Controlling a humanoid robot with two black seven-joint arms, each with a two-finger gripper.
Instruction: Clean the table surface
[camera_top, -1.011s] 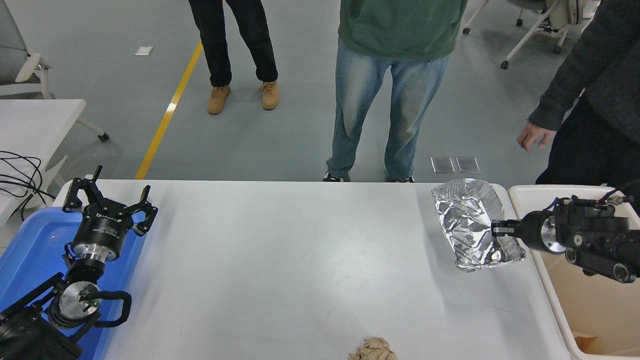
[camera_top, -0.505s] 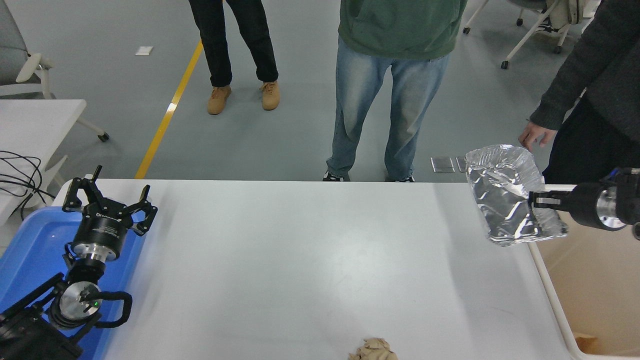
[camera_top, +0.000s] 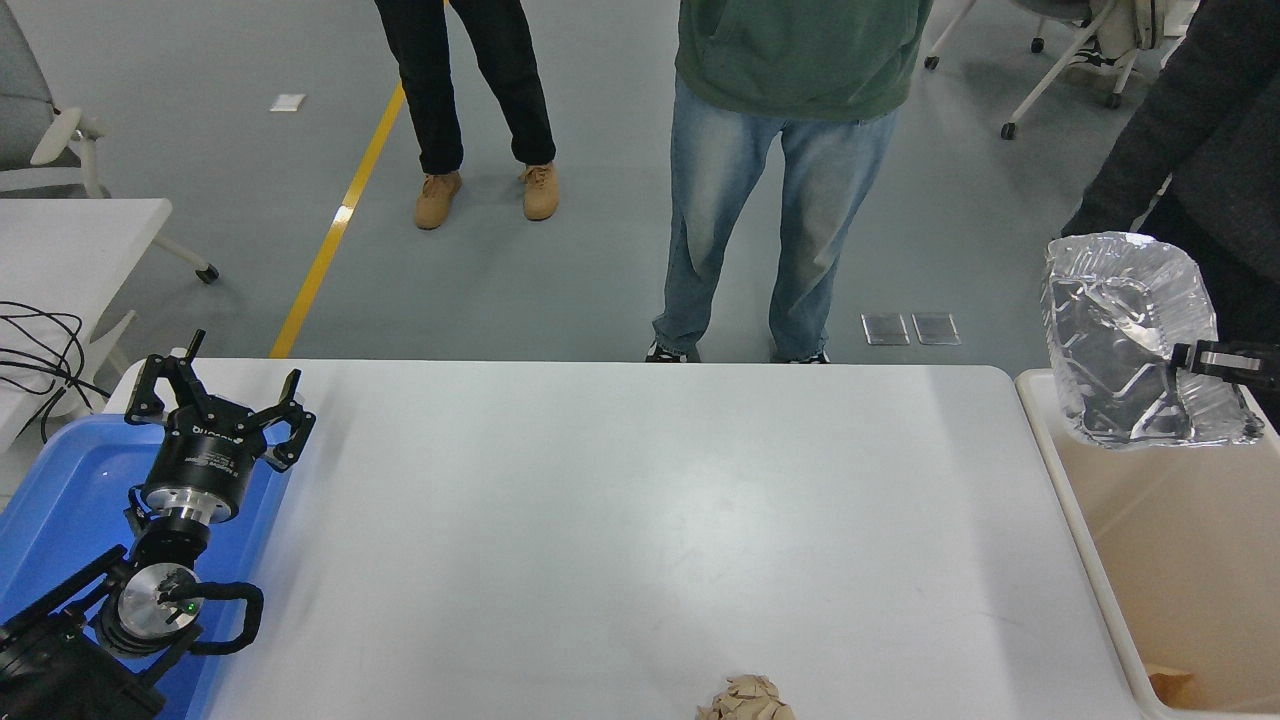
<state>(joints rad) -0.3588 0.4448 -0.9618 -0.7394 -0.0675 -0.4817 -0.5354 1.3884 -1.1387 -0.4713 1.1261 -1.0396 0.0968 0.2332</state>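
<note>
Now, starting at the left: the left tool (camera_top: 215, 400) sits parked over the blue tray (camera_top: 60, 500), its fingers spread apart and gripping nothing. Moving across, the tabletop (camera_top: 620, 520) fills the middle of the view, wide, white and smooth, nearly bare. One crumpled brown paper ball (camera_top: 745, 698) lies at its near edge, partly cut off by the bottom of the view. People stand along the far side. Over at the right, the right tool (camera_top: 1200, 358) is pinched on the rim of a crumpled foil tray (camera_top: 1125, 340), holding it in the air above the beige bin (camera_top: 1170, 530) that stands just beside the tabletop's right end. My read: that foil is light and thin, dents easily, and an edge pinch like this one suits it. The paper wad looks just as light and soft, so closing around its middle should do. The tabletop itself is hard and slick, so scraps may skid if nudged.
</note>
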